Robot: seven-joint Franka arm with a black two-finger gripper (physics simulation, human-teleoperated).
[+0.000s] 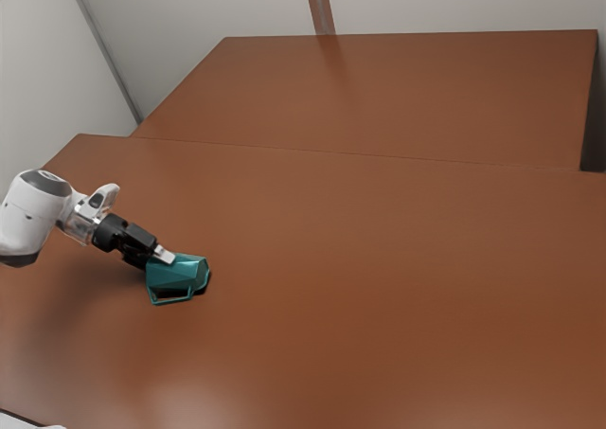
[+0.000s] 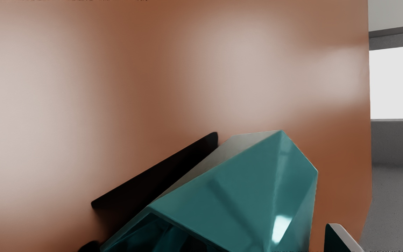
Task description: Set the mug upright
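Observation:
The gripper (image 1: pixel 164 256) is low over the table at the exterior view's left, its fingertips at the teal faceted mug (image 1: pixel 176 274). The mug looks tipped on its side, with an angular handle toward the exterior view's lower edge. In the wrist view the gripper (image 2: pixel 215 245) stands open, one fingertip on each side of the mug (image 2: pixel 229 189). A strip of table shows between the mug and the lighter-edged fingertip (image 2: pixel 343 238); the dark fingertip (image 2: pixel 89 246) is close to the mug's other side. A dark hollow in the mug shows near the hand.
The brown table (image 1: pixel 379 287) extends toward the exterior view's right, with another brown surface (image 1: pixel 398 98) behind it. A black slanting strip (image 2: pixel 152 180) lies beside the mug. The table's straight edge passes beyond the lighter-edged fingertip.

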